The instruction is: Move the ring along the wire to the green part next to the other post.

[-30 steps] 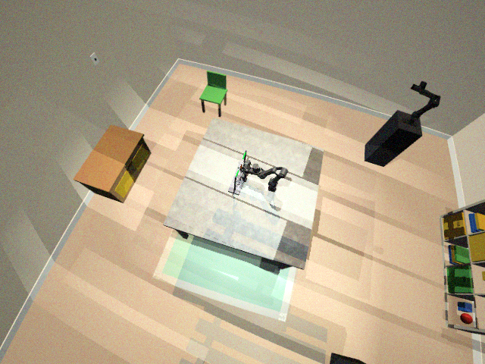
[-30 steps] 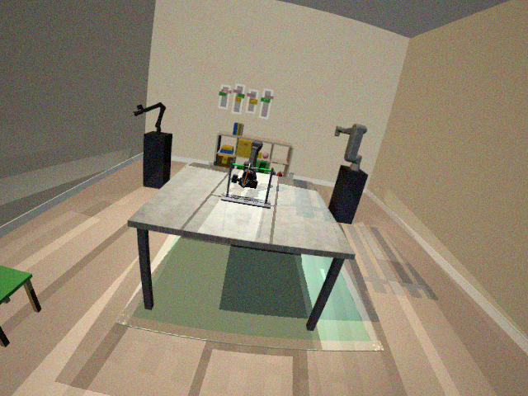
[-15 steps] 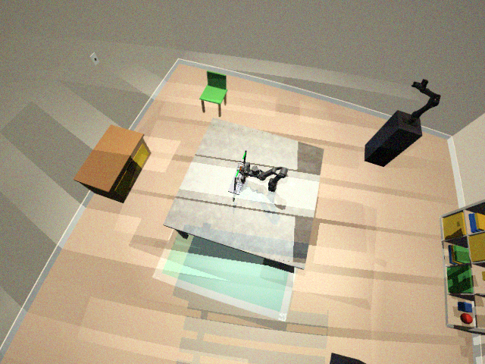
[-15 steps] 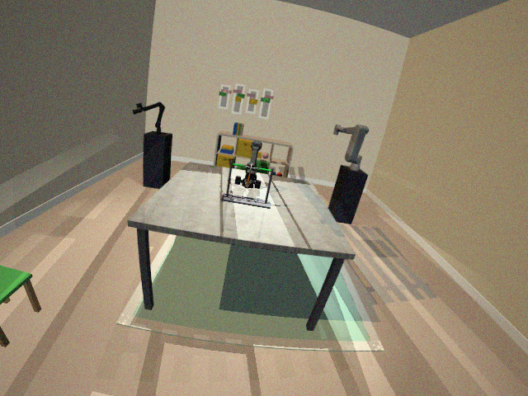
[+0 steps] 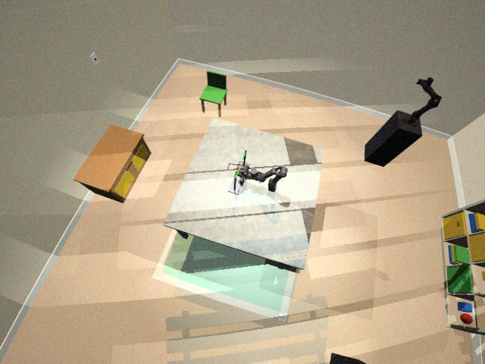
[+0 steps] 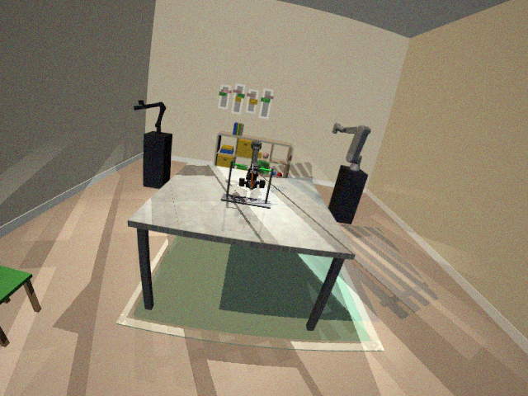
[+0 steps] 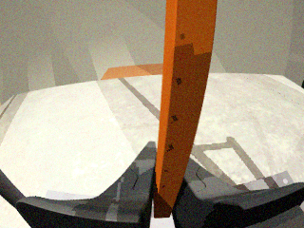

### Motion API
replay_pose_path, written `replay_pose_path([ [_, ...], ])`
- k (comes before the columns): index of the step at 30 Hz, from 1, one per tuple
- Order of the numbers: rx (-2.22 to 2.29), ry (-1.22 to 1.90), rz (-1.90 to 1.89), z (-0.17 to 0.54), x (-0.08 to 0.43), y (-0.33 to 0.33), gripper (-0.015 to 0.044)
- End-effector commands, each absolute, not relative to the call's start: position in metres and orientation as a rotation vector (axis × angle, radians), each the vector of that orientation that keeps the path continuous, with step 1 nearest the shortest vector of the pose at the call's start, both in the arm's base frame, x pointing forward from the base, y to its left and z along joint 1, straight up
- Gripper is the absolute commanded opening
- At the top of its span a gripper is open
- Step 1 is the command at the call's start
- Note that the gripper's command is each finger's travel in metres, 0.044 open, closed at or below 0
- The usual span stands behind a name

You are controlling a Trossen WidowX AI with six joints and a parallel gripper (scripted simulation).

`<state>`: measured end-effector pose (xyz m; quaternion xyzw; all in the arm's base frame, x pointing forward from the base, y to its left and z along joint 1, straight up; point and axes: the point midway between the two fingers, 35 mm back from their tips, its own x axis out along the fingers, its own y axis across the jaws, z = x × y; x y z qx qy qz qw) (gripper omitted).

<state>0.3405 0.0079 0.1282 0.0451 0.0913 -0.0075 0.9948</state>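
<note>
My gripper [image 5: 240,171] [image 6: 252,183] [image 7: 158,147] is shut on the orange handle [image 6: 252,179] [image 7: 187,71], which stands up between the fingers in the wrist view. The handle is below the wire, between the two posts. One green part [image 5: 245,155] [image 6: 240,166] is by one post [image 6: 229,181]; the other green part [image 5: 236,173] [image 6: 266,170] is by the other post [image 5: 235,185] [image 6: 268,187]. The ring and the thin grey wire are too small to make out, so whether they touch cannot be told.
The posts stand on a flat base plate [image 5: 233,191] [image 6: 267,206] on the grey table [image 5: 203,199] [image 6: 191,217]. My arm reaches in from the side away from the exterior camera. A green chair, an orange-topped cabinet and two other arms on pedestals stand beyond the table.
</note>
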Motion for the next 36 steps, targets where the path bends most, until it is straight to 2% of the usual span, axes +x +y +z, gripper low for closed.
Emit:
replay_pose_path([
  [1,0.108,0.174,-0.016,0.132,0.341,0.013,-0.0150],
  [36,0.015,0.179,-0.028,0.134,0.342,0.037,-0.0150],
])
